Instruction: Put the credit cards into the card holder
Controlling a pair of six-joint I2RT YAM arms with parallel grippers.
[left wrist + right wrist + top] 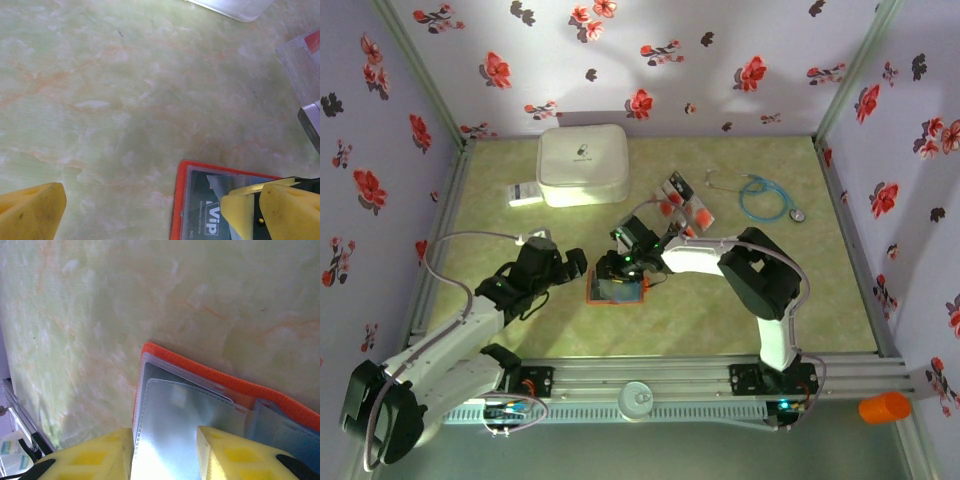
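Small clear plastic packs with red-orange blobs (700, 214) lie loose on the green marbled bench (800, 300), behind the holder and apart from it.
Done: the flat orange-red card holder (617, 290) lies open mid-bench, with one dark printed card (207, 210) already sleeved (I make out no other).
Left claw (142, 200): wide open and empty.
Right claw (165, 455): fingers astride a clear sleeve (170, 425); I cannot tell whether they pinch it.

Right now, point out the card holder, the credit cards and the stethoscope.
card holder (618, 292): top external view, bluish inside face.
credit cards (700, 213): top external view, one card's face.
stethoscope (798, 214): top external view, its chestpiece.
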